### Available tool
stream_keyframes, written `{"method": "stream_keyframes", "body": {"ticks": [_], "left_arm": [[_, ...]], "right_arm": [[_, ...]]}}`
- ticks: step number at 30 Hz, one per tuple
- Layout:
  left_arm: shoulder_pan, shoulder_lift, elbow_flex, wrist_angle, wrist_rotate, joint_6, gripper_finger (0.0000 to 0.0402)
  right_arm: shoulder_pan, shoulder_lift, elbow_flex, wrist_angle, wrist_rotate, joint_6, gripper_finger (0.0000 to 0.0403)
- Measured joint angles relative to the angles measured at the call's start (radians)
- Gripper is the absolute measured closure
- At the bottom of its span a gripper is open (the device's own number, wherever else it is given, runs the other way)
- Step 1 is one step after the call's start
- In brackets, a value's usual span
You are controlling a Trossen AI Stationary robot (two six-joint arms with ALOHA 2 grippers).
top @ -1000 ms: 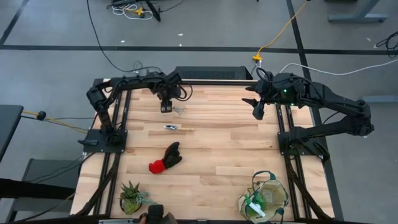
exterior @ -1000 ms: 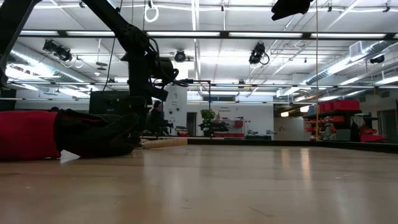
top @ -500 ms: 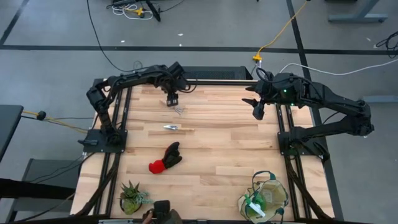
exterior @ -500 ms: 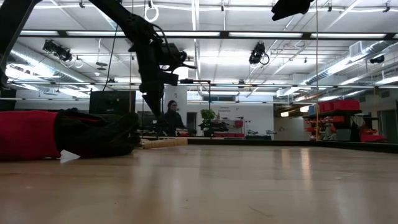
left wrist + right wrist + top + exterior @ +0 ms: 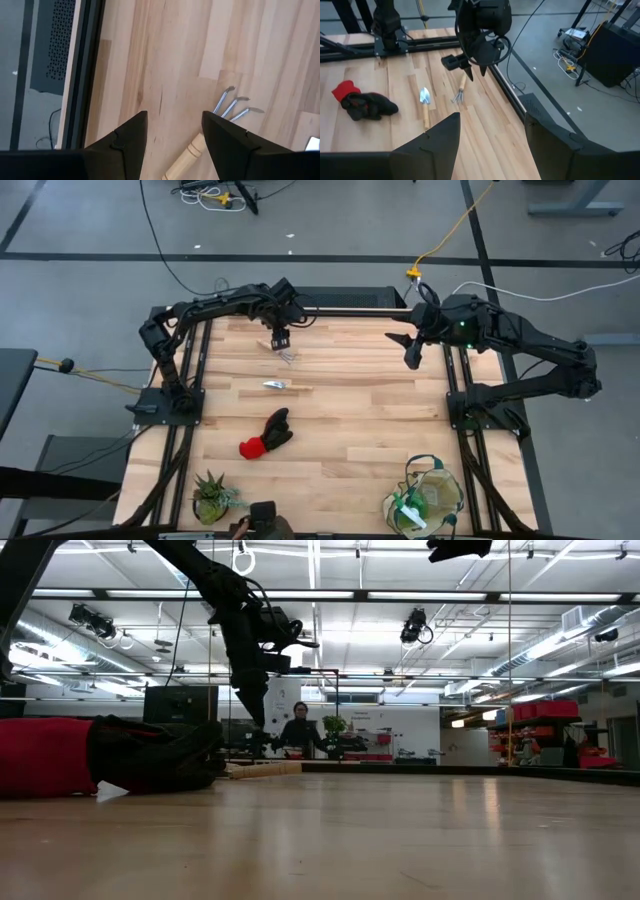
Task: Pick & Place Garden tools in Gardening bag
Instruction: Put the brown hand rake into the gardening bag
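Observation:
The wooden-handled rake [image 5: 288, 355] lies flat on the table near the far edge, its handle [image 5: 186, 159] and tines [image 5: 232, 106] showing in the left wrist view. My left gripper [image 5: 280, 340] hovers open just above its handle end, pointing steeply down, and touches nothing. The trowel [image 5: 285, 385] lies flat a little nearer. The red-and-black gloves [image 5: 265, 435] lie mid-table. The gardening bag [image 5: 428, 498] stands at the near right corner with a bright green piece [image 5: 405, 510] inside. My right gripper [image 5: 410, 358] hangs open, high over the far right.
A small spiky potted plant [image 5: 210, 496] stands at the near left corner. Dark frame rails [image 5: 180, 430] run along the table's left and right sides. Bare wood lies between the gloves and the bag. A person [image 5: 300, 730] shows in the room beyond the table.
My left gripper has risen and shifted a little toward the table's far edge and right, tipping less steeply, still open. The rake has stayed where it lay. My right gripper has tipped slightly without leaving its place.

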Motion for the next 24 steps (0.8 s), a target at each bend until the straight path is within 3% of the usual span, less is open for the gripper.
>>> {"method": "stream_keyframes", "body": {"ticks": [24], "left_arm": [[0.015, 0.000, 0.000, 0.092, 0.022, 0.017, 0.0207]], "right_arm": [[0.000, 0.000, 0.000, 0.016, 0.000, 0.000, 0.0179]]}}
